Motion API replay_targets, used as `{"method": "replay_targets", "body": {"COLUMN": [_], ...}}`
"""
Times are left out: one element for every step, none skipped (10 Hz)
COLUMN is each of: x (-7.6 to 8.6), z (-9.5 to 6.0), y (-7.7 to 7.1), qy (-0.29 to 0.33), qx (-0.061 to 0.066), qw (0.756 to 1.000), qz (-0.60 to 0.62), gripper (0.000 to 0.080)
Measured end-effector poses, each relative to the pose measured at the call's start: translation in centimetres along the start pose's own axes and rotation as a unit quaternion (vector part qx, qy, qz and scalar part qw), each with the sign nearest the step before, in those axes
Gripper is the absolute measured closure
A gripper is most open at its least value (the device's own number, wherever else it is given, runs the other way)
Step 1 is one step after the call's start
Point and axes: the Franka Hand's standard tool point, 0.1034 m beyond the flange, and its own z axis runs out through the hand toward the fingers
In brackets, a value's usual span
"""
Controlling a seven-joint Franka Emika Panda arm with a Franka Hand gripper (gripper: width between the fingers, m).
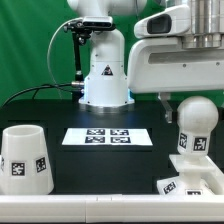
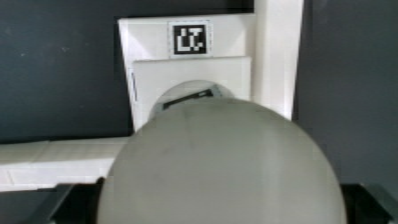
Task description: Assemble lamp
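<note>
The white round-headed bulb (image 1: 194,122) stands upright on the flat base (image 1: 203,170) at the exterior view's right; whether it is seated in the socket I cannot tell. My gripper (image 1: 176,104) hangs at the height of the bulb's head, one dark finger (image 1: 164,103) showing pressed against it. In the wrist view the bulb's head (image 2: 217,150) fills the space between the two dark fingers (image 2: 68,205) at the lower corners, jaws wide apart, and the tagged base (image 2: 164,62) lies beyond. The tapered shade (image 1: 24,158) stands alone at the left.
The marker board (image 1: 107,137) lies in the middle of the black table. The robot's white pedestal (image 1: 104,75) stands behind it. A green backdrop closes off the back, and a white table rim (image 1: 100,207) runs along the front.
</note>
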Motion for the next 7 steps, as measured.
{"method": "replay_targets", "body": {"x": [0.03,0.13,0.18,0.20,0.29,0.33,0.34], "z": [-0.01,-0.03,0.01,0.07,0.09,0.09,0.10], "y": [0.02,0.07,0.07,0.22,0.44,0.55,0.64], "qy": [0.001,0.003,0.005,0.007,0.009,0.006,0.001], "qx": [0.000,0.001,0.000,0.001,0.008,0.014,0.021], "qw": [0.999,0.995,0.985,0.969,0.947,0.922,0.883], "qz": [0.043,0.098,0.174,0.246,0.321,0.387,0.470], "gripper": [0.0226,0.0225,0.0225,0.0225,0.0225,0.0225,0.0225]}}
